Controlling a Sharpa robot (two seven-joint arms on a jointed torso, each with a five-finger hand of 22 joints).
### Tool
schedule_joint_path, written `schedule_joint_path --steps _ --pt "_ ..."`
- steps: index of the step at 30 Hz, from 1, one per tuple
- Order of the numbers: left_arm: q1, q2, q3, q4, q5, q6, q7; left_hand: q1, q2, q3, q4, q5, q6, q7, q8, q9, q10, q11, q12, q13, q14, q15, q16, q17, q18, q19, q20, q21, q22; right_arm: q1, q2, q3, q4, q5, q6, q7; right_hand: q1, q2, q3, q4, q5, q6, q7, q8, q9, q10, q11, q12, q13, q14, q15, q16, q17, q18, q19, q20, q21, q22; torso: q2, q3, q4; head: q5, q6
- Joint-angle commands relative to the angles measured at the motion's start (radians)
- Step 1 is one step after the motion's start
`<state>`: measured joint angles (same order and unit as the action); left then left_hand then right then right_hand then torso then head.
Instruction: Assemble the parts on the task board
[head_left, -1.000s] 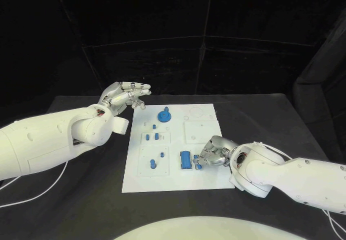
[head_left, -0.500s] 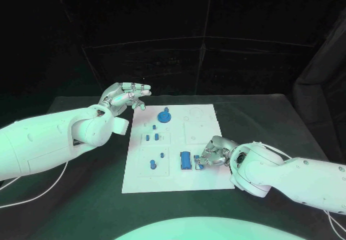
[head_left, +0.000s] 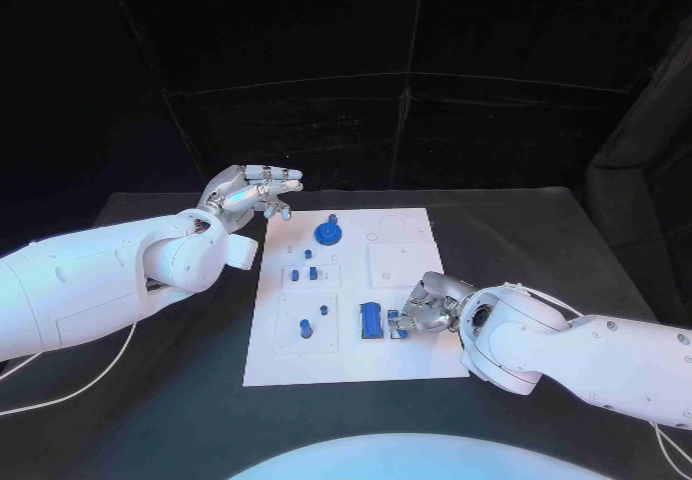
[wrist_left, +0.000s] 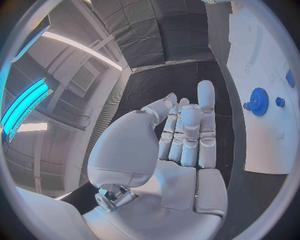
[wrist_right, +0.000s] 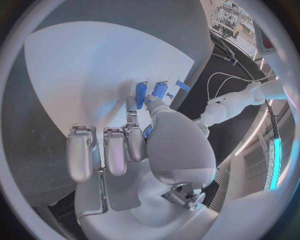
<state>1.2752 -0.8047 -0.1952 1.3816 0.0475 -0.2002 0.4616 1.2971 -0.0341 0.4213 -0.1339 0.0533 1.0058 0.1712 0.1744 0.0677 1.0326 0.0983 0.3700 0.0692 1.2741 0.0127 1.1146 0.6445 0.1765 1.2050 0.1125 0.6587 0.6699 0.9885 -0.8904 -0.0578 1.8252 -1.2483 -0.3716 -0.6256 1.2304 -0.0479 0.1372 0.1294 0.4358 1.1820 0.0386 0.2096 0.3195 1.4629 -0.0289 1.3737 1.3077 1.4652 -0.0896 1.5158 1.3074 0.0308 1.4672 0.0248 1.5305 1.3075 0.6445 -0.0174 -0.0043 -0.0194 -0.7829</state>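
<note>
The white task board (head_left: 397, 262) lies in the middle of the table. On it are a blue gear (head_left: 330, 233), several small blue parts (head_left: 303, 273) and a blue block (head_left: 372, 320). My right hand (head_left: 430, 304) is held above the board's near right part, beside the block. Its thumb and a finger pinch a small blue part (head_left: 398, 325), seen between the fingertips in the right wrist view (wrist_right: 148, 131). My left hand (head_left: 250, 191) hovers off the board's far left corner, fingers extended and holding nothing (wrist_left: 184, 130). The left wrist view also shows the gear (wrist_left: 258, 101).
The black table (head_left: 548, 230) extends on both sides of the board. My left forearm (head_left: 101, 275) lies over the table's left side and my right forearm (head_left: 577, 350) over its near right side. White cables (head_left: 87, 385) trail at the near left.
</note>
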Motion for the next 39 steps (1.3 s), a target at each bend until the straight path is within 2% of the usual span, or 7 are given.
schedule_joint_path --steps 1,5,16,28,35,38,39 --pt "0.001 0.001 0.001 0.002 0.002 0.012 0.001 0.008 -0.001 0.002 -0.005 -0.003 -0.005 0.002 0.000 0.000 -0.006 0.002 0.004 -0.001 -0.007 0.001 -0.001 -0.001 0.007 -0.004 0.000 -0.004 -0.001 -0.002 0.005 -0.002 -0.001 -0.011 0.018 -0.008 -0.013 -0.001 -0.002 0.009 -0.017 0.006 -0.002 0.008 0.002 0.046 -0.007 -0.003 0.135 0.088 -0.005 0.002 0.182 -0.018 0.076 -0.006 0.005 0.222 0.000 -0.0009 0.0020 -0.001 0.000" --pt "0.002 -0.001 0.001 0.003 0.001 0.012 0.001 0.008 -0.001 0.002 -0.005 -0.003 -0.005 0.002 0.000 0.000 -0.006 0.002 0.004 -0.001 -0.007 0.001 -0.001 -0.001 0.007 -0.004 0.000 -0.004 -0.001 -0.002 0.006 -0.002 -0.006 -0.029 0.012 -0.014 -0.051 -0.003 -0.026 0.035 -0.124 0.005 0.000 0.014 0.014 0.047 -0.006 -0.005 0.135 0.088 -0.004 0.001 0.181 -0.018 0.075 -0.006 0.005 0.222 -0.001 -0.0017 0.0006 0.000 -0.001" --pt "0.002 -0.002 0.001 0.006 0.001 0.015 -0.001 0.006 -0.002 0.002 -0.006 -0.003 -0.006 0.003 0.000 0.000 -0.008 0.003 0.005 -0.001 -0.009 0.001 -0.001 -0.004 0.006 -0.004 0.000 -0.004 -0.002 -0.002 0.005 -0.002 -0.012 -0.047 0.001 -0.010 -0.119 -0.015 -0.140 0.101 -0.281 -0.006 0.004 0.020 0.037 0.045 -0.002 -0.013 0.134 0.086 -0.001 -0.005 0.173 -0.016 0.071 -0.003 -0.001 0.216 0.000 -0.0003 0.0001 -0.003 0.003" --pt "0.002 -0.004 0.001 0.007 0.001 0.015 -0.002 0.006 -0.002 0.002 -0.006 -0.003 -0.006 0.003 0.000 0.000 -0.008 0.003 0.005 -0.001 -0.009 0.001 -0.001 -0.004 0.006 -0.004 0.000 -0.004 -0.002 -0.002 -0.021 -0.002 0.002 -0.034 0.016 0.086 -0.051 -0.012 -0.181 0.084 -0.299 -0.023 0.009 0.018 0.049 0.041 0.002 -0.021 0.132 0.084 0.002 -0.012 0.163 -0.013 0.065 -0.001 -0.009 0.207 -0.001 0.0001 0.0006 -0.003 0.008" --pt "0.002 -0.001 0.001 -0.004 0.001 0.019 0.006 0.004 -0.004 0.001 -0.006 -0.003 -0.005 0.003 0.000 0.000 -0.008 0.003 0.005 -0.001 -0.010 0.002 -0.001 -0.006 0.006 -0.005 0.000 -0.005 -0.002 0.007 -0.068 -0.002 -0.016 0.202 -0.065 0.402 0.083 0.017 -0.195 0.013 -0.219 -0.146 0.060 -0.049 0.027 -0.026 0.046 -0.175 0.044 0.058 0.035 -0.088 0.064 0.015 -0.005 0.026 -0.102 0.110 -0.005 0.0005 -0.0019 -0.006 0.020" --pt "0.002 0.003 0.001 -0.015 0.006 0.023 0.014 -0.013 -0.012 -0.010 0.001 -0.003 -0.005 0.002 0.001 0.000 -0.009 0.004 0.008 -0.001 -0.014 0.004 -0.003 -0.013 0.005 -0.007 0.002 -0.006 -0.003 0.035 -0.076 -0.002 -0.055 0.394 -0.075 0.573 0.149 0.042 -0.182 -0.021 -0.228 -0.190 0.079 -0.074 0.012 -0.172 0.058 -0.500 -0.151 -0.016 0.046 -0.285 -0.164 0.068 -0.138 0.037 -0.290 -0.078 -0.011 -0.0003 -0.0013 -0.009 0.032" --pt "0.002 0.006 0.001 -0.021 0.011 0.024 0.016 -0.022 -0.017 -0.017 0.005 -0.003 -0.005 0.002 0.002 0.000 -0.009 0.004 0.008 -0.001 -0.018 0.004 -0.007 -0.020 0.005 -0.008 0.003 -0.008 -0.004 0.048 -0.075 -0.002 -0.075 0.462 -0.073 0.630 0.168 0.052 -0.174 -0.028 -0.235 -0.201 0.085 -0.080 0.007 -0.263 0.065 -0.705 -0.279 0.017 0.053 -0.185 -0.030 0.099 -0.225 0.043 -0.423 -0.203 -0.014 -0.0008 -0.0007 -0.012 0.036"
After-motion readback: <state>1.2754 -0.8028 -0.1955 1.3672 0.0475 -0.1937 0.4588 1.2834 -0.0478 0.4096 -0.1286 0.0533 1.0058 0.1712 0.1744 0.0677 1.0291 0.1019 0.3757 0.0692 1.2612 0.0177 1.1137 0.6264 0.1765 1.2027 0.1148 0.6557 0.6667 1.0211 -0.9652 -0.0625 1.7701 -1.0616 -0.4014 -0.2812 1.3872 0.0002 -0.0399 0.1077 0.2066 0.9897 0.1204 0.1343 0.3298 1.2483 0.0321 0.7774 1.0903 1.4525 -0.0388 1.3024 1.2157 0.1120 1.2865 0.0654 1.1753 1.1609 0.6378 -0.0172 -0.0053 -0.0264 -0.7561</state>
